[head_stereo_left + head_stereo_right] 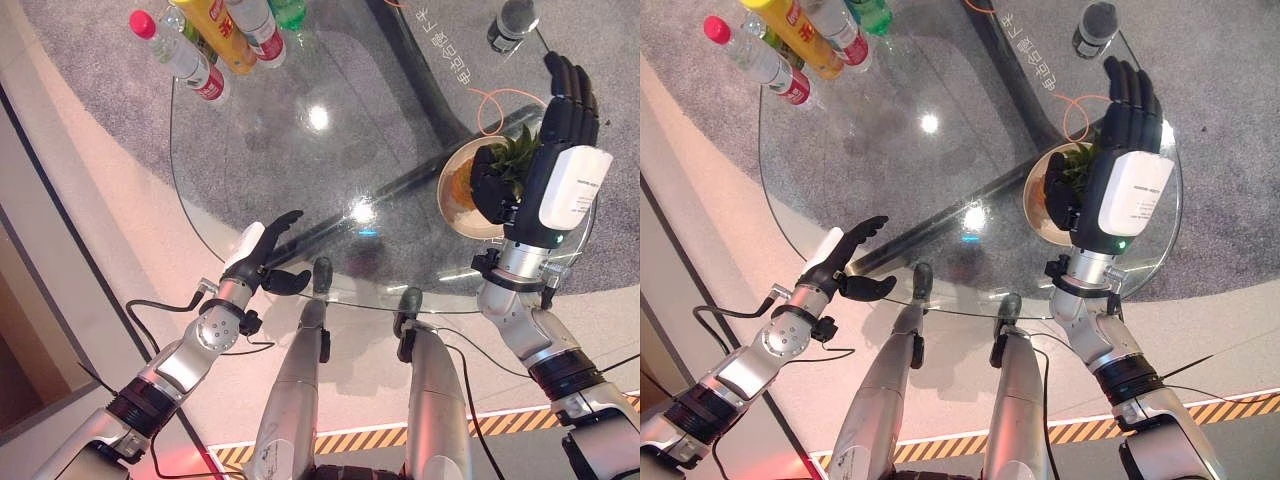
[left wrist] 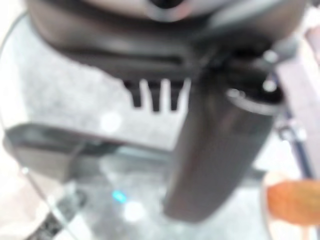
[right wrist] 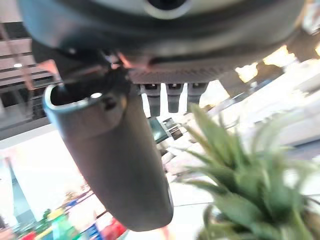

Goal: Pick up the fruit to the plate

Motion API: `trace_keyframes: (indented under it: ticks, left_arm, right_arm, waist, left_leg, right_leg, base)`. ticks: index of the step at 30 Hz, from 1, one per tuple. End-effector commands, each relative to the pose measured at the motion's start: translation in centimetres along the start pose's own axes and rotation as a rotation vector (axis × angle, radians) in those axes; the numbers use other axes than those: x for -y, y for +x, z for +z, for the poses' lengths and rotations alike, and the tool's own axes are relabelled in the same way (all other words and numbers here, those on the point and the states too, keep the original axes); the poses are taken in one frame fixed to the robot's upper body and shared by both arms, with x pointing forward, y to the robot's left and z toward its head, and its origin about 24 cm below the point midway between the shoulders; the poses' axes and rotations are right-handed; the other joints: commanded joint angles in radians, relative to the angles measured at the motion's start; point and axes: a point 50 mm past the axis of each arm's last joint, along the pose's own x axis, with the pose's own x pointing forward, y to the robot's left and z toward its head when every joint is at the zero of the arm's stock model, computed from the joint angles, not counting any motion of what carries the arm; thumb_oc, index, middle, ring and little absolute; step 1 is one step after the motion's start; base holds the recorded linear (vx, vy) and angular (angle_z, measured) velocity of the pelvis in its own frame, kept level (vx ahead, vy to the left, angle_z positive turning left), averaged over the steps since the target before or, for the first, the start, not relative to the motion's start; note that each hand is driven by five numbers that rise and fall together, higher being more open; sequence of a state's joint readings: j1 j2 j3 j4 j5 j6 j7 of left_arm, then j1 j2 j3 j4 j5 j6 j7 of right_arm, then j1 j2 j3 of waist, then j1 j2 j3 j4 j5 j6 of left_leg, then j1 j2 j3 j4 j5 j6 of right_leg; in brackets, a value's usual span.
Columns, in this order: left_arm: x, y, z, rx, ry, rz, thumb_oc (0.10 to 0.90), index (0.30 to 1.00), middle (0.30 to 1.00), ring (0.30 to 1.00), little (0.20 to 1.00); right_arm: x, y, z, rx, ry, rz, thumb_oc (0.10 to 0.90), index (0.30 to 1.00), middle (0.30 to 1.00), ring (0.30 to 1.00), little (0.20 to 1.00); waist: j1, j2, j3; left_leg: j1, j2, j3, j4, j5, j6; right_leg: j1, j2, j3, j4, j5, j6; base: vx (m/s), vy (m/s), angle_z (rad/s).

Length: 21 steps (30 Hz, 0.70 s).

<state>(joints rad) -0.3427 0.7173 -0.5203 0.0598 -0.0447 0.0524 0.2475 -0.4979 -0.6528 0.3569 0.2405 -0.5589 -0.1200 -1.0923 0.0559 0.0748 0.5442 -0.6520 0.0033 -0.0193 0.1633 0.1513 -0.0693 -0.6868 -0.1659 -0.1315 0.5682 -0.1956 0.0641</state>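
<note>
Your right hand [image 1: 560, 175] hangs over the round tan plate [image 1: 452, 205], fingers straight and spread, gripping nothing. The small pineapple with green spiky leaves [image 1: 512, 150] sits on that plate, probably already placed, though the hand hides most of it. Your left hand [image 1: 262, 255] idles near the round glass counter [image 1: 300, 130] rim, well apart from the plate, fingers loosely relaxed. Risk: the plate sits close to the counter rim, so a clumsy pull-back could snag leaves and drag it off. Plastic bottles [image 1: 215, 40] stand far from the plate; open room between.
</note>
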Motion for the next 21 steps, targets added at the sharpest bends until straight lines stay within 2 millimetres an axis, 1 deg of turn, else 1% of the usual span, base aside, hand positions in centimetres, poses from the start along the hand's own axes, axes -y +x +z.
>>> trace_keyframes:
  ticks: [1, 9, 14, 16, 18, 21]
  left_arm:
    - [-2.0, -0.4, 2.4, 0.15, 0.024, 0.057, 0.8, 0.9, 0.9, 0.9, 0.9]
    - [-1.9, -0.5, 2.4, 0.15, 0.006, 0.066, 0.8, 0.9, 0.9, 0.9, 0.9]
    - [-1.7, -0.5, 2.2, 0.145, 0.0, 0.066, 0.8, 0.9, 0.9, 0.9, 0.9]
    - [-1.7, -0.5, 2.2, 0.144, 0.0, 0.065, 0.8, 0.9, 0.9, 0.9, 0.9]
    - [-1.7, -0.6, 2.1, 0.142, -0.001, 0.062, 0.8, 0.9, 0.9, 0.9, 0.9]
    - [-1.4, -0.7, 1.9, 0.132, -0.003, 0.051, 0.8, 0.9, 0.9, 0.9, 0.9]
  right_arm:
    - [1.7, 3.1, 2.6, 0.227, 0.055, -0.079, 0.8, 0.9, 0.9, 0.9, 0.9]
    - [1.2, 2.5, 4.0, 0.266, 0.16, 0.024, 0.8, 0.9, 0.9, 0.9, 0.9]
    - [0.3, 1.4, 5.0, 0.311, 0.193, 0.145, 0.8, 0.9, 0.9, 0.9, 0.9]
    - [0.2, 1.3, 5.1, 0.318, 0.192, 0.158, 0.8, 0.9, 0.9, 0.9, 0.9]
    - [-0.1, 0.9, 5.2, 0.332, 0.19, 0.207, 0.8, 0.9, 0.9, 0.9, 0.9]
    - [-0.8, -0.1, 5.4, 0.324, 0.221, 0.308, 0.8, 0.9, 0.9, 0.9, 0.9]
  waist:
    - [-0.001, -0.054, -0.024]
    - [0.004, -0.064, -0.024]
    - [0.009, -0.074, -0.024]
    - [0.01, -0.075, -0.024]
    - [0.013, -0.076, -0.024]
    - [0.019, -0.08, -0.024]
  left_leg:
    - [0.044, -0.082, 0.071, 0.177, -0.178, 0.069]
    - [0.09, -0.084, 0.062, 0.165, -0.181, 0.067]
    - [0.146, -0.082, 0.058, 0.139, -0.178, 0.064]
    - [0.152, -0.082, 0.058, 0.136, -0.177, 0.064]
    - [0.174, -0.082, 0.055, 0.125, -0.176, 0.063]
    - [0.225, -0.085, 0.05, 0.102, -0.174, 0.061]
  right_leg:
    - [0.095, 0.047, -0.057, -0.283, 0.245, 0.04]
    - [0.141, 0.047, -0.06, -0.292, 0.238, 0.042]
    - [0.198, 0.048, -0.06, -0.31, 0.232, 0.044]
    - [0.204, 0.048, -0.06, -0.312, 0.232, 0.045]
    - [0.226, 0.047, -0.061, -0.321, 0.23, 0.046]
    - [0.277, 0.045, -0.063, -0.339, 0.228, 0.048]
  base:
    - [0.0, 0.0, 0.0]
    - [0.0, 0.003, 0.01]
    - [0.0, 0.006, 0.06]
    - [0.0, 0.0, 0.0]
    - [0.0, 0.0, 0.0]
    - [0.0, 0.0, 0.0]
